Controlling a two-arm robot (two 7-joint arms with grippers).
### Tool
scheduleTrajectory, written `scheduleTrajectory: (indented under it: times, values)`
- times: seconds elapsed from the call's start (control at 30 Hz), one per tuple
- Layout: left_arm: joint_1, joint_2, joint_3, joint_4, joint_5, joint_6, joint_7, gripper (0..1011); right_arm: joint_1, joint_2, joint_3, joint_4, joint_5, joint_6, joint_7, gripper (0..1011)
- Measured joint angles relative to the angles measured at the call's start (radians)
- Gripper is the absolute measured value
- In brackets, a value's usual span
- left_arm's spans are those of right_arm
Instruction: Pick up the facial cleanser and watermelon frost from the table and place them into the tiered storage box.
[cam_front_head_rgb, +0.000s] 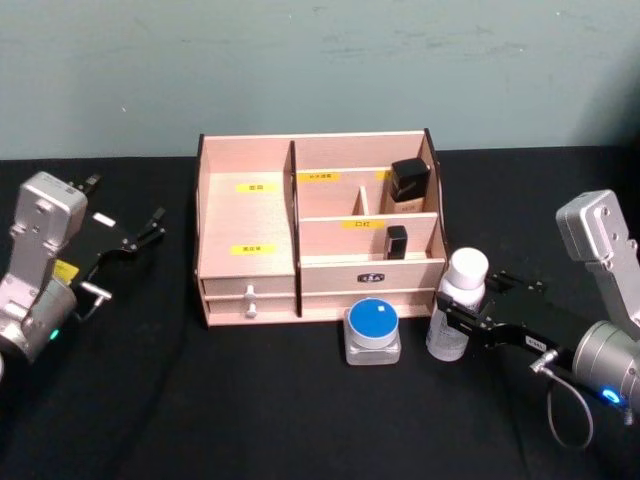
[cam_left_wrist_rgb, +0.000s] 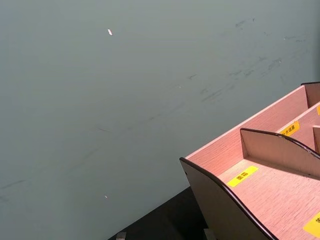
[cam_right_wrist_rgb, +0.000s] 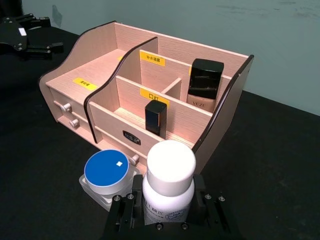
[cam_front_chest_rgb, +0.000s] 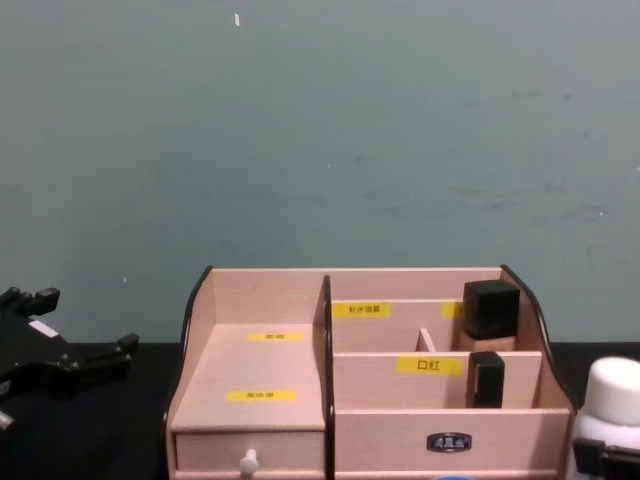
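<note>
The facial cleanser, a white bottle with a rounded white cap, stands upright on the black table just right of the tiered storage box. My right gripper reaches in from the right and is shut on the bottle's body; in the right wrist view its fingers press both sides of the facial cleanser. The watermelon frost, a squat clear jar with a blue lid, sits in front of the box, left of the bottle. My left gripper hangs open at the far left, well away from the box.
Two black-capped cosmetics stand in the box's right compartments. The box's wide left compartment holds nothing. Three white-knobbed drawers face me. A grey-green wall rises behind the table.
</note>
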Motion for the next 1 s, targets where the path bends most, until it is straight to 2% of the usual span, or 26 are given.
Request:
scheduleTrajectory:
  times: [0.6, 0.9, 1.0]
  values:
    - [0.0, 0.0, 0.0, 0.0, 0.0, 0.0, 0.0, 1001, 0.004, -0.011, 0.007, -0.004, 0.012, -0.019, 0.016, 591]
    - [0.0, 0.0, 0.0, 0.0, 0.0, 0.0, 0.0, 1001, 0.041, -0.002, -0.005, -0.08, 0.006, 0.004, 0.03, 591]
    - [0.0, 0.0, 0.0, 0.0, 0.0, 0.0, 0.0, 1001, 0.071, -0.002, -0.014, -0.101, 0.003, 0.017, 0.033, 591]
